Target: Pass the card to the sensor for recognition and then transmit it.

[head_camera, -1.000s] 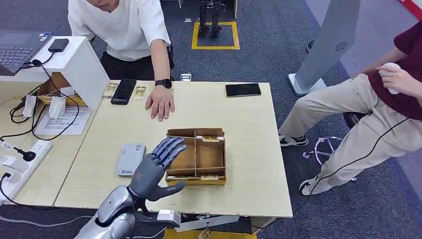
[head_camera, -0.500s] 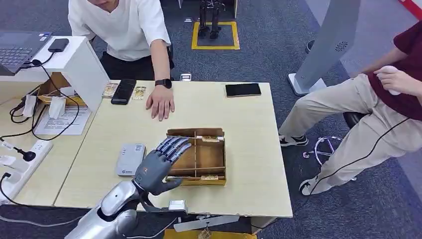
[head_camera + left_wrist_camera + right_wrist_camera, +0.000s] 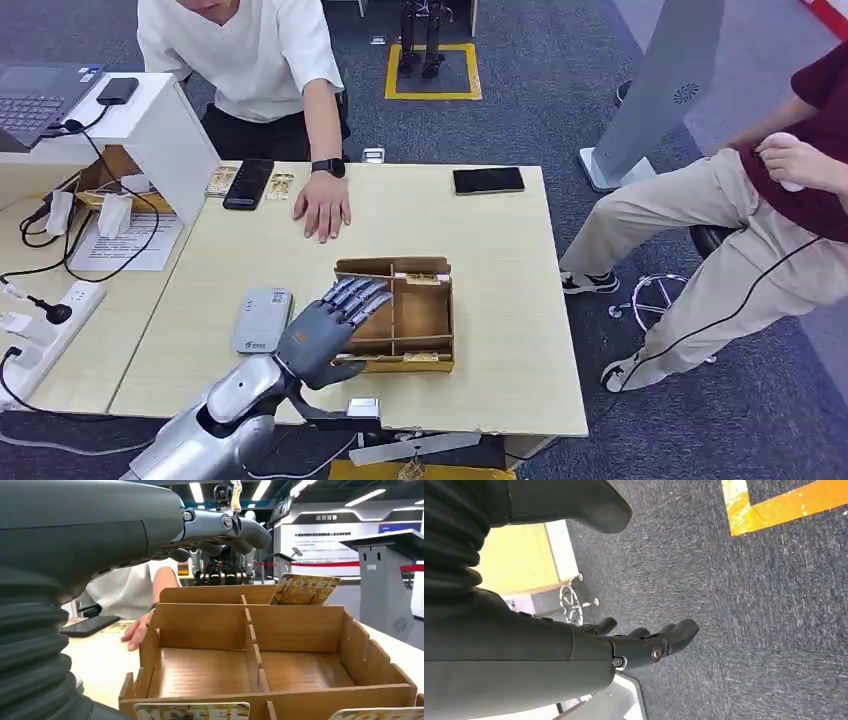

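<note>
The left robot hand (image 3: 325, 335), fingers spread and holding nothing, hovers over the wooden tray's (image 3: 440, 330) near-left compartment; the reach for a card seems underway. The nearest card (image 3: 192, 711) stands at the tray's 6 o'clock wall, so the next move likely calls for pinching it. The sensor (image 3: 262, 319) lies on the counter (image 3: 500, 260) at the tray's 9 o'clock. The right robot hand (image 3: 649, 642) hangs loosely curled, empty.

Box (image 3: 420, 312) under fingers (image 3: 352, 297): smooth matt wood. Table (image 3: 500, 260): pale smooth laminate. Arm (image 3: 225, 405): glossy silver metal; fingers matt grey plastic. Card (image 3: 304, 589) beyond fingers: glossy print.
</note>
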### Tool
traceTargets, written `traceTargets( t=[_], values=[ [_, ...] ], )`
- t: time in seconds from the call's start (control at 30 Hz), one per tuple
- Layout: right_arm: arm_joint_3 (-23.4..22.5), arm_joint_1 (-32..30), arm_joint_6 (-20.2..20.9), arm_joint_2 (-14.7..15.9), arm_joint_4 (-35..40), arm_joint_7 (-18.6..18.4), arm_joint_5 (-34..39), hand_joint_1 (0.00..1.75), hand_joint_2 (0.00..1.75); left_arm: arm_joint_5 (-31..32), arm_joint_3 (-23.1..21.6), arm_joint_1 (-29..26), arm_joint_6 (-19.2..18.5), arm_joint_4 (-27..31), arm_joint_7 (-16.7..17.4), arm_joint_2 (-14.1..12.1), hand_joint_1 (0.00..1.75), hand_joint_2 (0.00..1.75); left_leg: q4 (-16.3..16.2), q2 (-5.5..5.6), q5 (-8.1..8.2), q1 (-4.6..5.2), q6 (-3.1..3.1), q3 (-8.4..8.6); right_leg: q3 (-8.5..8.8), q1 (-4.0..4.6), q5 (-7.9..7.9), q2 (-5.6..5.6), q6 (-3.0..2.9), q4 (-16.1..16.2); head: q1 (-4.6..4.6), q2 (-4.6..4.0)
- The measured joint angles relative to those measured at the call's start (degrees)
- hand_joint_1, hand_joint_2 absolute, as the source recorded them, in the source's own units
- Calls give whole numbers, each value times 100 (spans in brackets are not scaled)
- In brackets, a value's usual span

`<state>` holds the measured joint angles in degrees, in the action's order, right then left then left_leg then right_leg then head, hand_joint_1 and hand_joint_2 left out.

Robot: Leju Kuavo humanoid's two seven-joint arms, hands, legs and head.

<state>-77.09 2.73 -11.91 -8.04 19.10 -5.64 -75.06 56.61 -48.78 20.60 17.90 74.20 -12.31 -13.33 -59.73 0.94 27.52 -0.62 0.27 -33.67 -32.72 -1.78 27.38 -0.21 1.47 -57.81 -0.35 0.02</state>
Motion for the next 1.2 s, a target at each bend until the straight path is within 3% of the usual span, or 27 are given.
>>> traceTargets(
  t=[0.3, 0.33, 0.37, 0.63, 0.97, 1.2],
  values=[
    [-50, -1, 2, 0, 2, -17, 2, 0, 175, 0, -28, 59, -50, 0, 15, -9, 0, 175, 0, 0, 0, 0, 0, 0, 0, 0, 0, 0, 0, 0, 0, 0],
    [-59, 0, 9, 0, 4, -26, 4, 0, 175, -4, -33, 63, -63, -2, 15, -9, 161, 175, 0, 0, 0, 0, 0, 0, 0, 0, 0, 0, 0, 0, 0, 0],
    [-63, 0, 9, 0, 4, -35, 2, 0, 175, -22, -37, 65, -94, 0, 15, -9, 175, 175, 0, 0, 0, 0, 0, 0, 0, 0, 0, 0, 0, 0, 0, 0],
    [-85, -2, 15, 0, 17, -48, -2, 0, 175, -52, -125, 81, -124, 0, -92, -98, 175, 175, 0, 0, 0, 0, 0, 0, 0, 0, 0, 0, 0, 0, 0, 0],
    [-101, 1, -9, 0, 20, -48, -4, 0, 175, -142, -453, 410, -878, -76, -181, -195, 175, 175, 0, 1, 0, 0, 0, 2, 4, 0, 0, -1, 0, 0, 0, 0],
    [-114, 5, -83, 0, 26, -48, 0, 0, 175, -407, -761, 479, -1056, -175, -197, -195, 175, 175, 0, 1, 0, 0, 0, 3, 5, 0, 0, -1, 0, 0, 0, 0]
  ],
)
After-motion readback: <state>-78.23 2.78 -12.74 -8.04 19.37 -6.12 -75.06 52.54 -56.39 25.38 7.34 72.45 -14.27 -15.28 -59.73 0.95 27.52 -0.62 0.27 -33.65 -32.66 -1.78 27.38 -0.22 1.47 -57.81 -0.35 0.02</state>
